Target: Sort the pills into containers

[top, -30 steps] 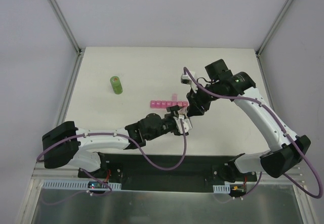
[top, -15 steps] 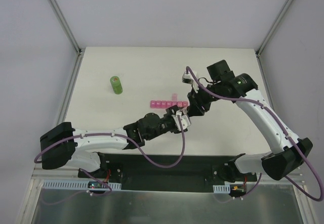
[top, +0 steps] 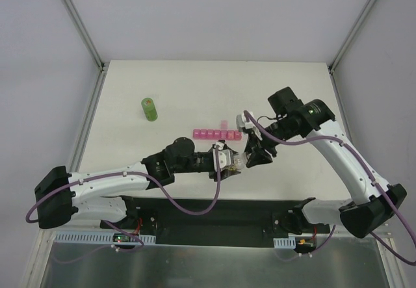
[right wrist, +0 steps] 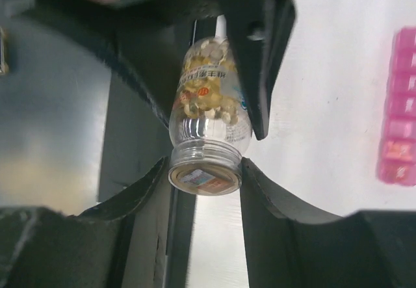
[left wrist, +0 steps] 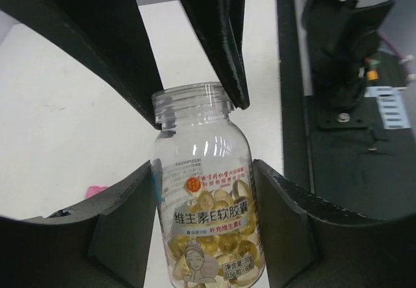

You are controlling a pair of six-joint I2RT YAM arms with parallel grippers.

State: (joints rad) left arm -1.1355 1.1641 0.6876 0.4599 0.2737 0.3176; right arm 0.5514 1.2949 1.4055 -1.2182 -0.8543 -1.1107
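Hanging just nearside of the bright pink seven-cell plastic strip (top: 218, 133), the small clear plastic bottle (left wrist: 203, 138) of tan pills (left wrist: 218, 239) was clamped at its body by the left gripper (left wrist: 203, 171) and at its neck by the right gripper (right wrist: 205, 163), both part-open. It appeared light, rigid and slick; the neck suited gripping.

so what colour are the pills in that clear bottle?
Translucent golden yellow pills, seen through the clear bottle; left wrist view shows them best.

The clear bottle (left wrist: 205, 190) loses its base at the lower frame edge; left of it, the pink containers (right wrist: 402, 106) are cut short.
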